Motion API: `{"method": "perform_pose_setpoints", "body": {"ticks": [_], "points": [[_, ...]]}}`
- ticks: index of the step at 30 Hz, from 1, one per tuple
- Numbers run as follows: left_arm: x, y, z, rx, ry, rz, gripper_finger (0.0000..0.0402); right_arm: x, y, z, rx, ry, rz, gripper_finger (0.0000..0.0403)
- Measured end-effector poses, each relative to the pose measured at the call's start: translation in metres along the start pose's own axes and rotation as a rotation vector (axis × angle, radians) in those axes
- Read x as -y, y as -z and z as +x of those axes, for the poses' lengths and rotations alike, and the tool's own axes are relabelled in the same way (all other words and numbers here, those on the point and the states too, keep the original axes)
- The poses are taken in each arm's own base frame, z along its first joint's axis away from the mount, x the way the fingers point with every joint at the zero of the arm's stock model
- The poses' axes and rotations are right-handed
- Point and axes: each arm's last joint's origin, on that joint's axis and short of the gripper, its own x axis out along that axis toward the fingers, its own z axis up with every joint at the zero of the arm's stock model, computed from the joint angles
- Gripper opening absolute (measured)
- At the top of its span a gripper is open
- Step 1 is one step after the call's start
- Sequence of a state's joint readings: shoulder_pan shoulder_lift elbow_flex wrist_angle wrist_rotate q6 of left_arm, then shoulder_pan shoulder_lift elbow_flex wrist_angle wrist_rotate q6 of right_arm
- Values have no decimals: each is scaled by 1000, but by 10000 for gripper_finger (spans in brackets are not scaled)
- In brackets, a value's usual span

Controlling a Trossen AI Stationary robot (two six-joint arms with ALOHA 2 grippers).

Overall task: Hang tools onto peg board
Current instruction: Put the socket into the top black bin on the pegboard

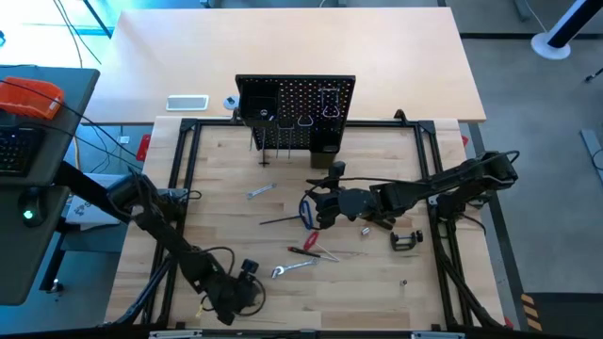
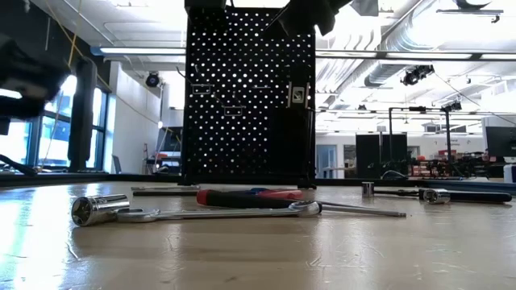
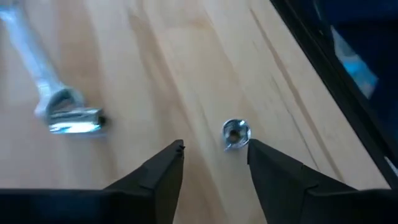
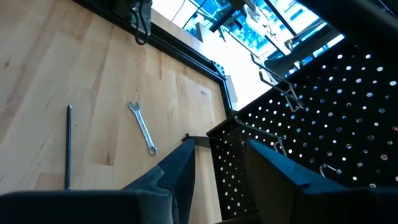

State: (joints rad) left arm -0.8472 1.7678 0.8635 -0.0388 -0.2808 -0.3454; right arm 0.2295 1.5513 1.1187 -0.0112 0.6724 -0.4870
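Left gripper (image 1: pixel 247 282) is down at the near edge of the table, fingers spread and empty over a small steel socket (image 3: pixel 235 134). It looks light, hard and slick, so I'd pinch across its round sides. The ratchet wrench (image 1: pixel 292 268) lies just beside.

Right gripper (image 1: pixel 318 209) hangs mid-table facing the peg board (image 1: pixel 295 113), fingers apart; it isn't carrying anything.

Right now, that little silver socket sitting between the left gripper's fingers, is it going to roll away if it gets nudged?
Probably not while it stands on end, as the socket does now on the table. It looks like short polished metal, so it may tip and then roll if the left gripper, whose fingers are open, catches only one side. Smooth steel may also slip.
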Motion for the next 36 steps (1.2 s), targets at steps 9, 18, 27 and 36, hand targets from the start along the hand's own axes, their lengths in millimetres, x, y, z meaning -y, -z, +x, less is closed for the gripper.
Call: {"method": "perform_pose_setpoints", "body": {"ticks": [9, 18, 27, 36], "points": [[-1, -2, 10, 17, 55, 26, 174, -1, 2, 0, -18, -9, 0, 134], [-4, 0, 20, 24, 32, 19, 154, -1, 2, 0, -18, -11, 1, 134], [-5, 0, 21, 22, 38, 21, 66, -1, 2, 0, -20, -14, 0, 134], [-7, 0, 20, 8, 37, 47, 54, -2, 3, 0, -19, -26, 15, 134]]}}
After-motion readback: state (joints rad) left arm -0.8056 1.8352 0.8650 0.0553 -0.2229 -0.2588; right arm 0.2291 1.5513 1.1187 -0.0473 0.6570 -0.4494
